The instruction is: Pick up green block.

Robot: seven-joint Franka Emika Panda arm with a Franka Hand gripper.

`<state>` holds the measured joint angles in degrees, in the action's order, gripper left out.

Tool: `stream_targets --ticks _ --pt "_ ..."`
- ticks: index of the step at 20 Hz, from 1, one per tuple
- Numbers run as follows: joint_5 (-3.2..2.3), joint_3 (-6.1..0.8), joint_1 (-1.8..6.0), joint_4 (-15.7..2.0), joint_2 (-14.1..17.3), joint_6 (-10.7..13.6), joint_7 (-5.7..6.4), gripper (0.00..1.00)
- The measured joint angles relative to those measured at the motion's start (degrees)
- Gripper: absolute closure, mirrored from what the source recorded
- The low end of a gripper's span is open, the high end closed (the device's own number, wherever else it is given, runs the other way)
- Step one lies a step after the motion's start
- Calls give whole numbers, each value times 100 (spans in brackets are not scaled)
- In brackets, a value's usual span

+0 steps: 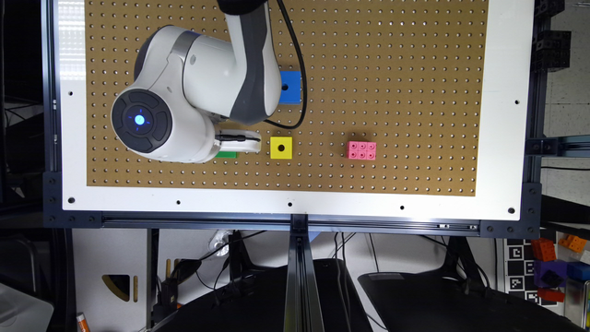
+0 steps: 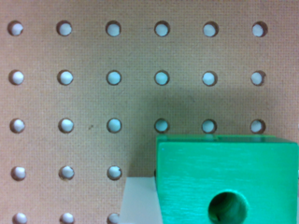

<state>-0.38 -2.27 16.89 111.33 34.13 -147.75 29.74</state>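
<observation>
From the wrist camera I am looking almost straight down on the green block, which is sitting close under the hand; a pale finger is showing just beside one of its side faces, apparently touching it, though the other finger is out of sight, so I cannot tell whether the gripper is closed on the block or only straddling it. I am judging the approach and descent as done, with the squeeze unconfirmed and the lift remaining: the block seems to be resting on the pegboard, with its shadow falling on the board right next to it. The block is looking like a bright green plastic cube, smooth with faint grain lines on top, and one round dark hole in the middle of its top face. In the exterior view, the gripper is hanging at centre left of the frame, over a sliver of green peeking out beneath the white hand. Further to the frame's right are lying a yellow cube and a pink brick, and higher up a blue cube, partly behind the arm.
</observation>
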Motion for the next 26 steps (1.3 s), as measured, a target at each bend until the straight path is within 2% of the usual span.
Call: stream_targets --ticks 7,12,16,22,26 --pt "0 0 6 1 -66 67 0 100" --pt "0 0 11 3 -421 460 0 100" --pt "0 0 11 4 -617 639 0 100" --pt "2 -2 11 6 -1223 1239 0 100" --pt "2 -3 11 7 -1537 1533 1 100"
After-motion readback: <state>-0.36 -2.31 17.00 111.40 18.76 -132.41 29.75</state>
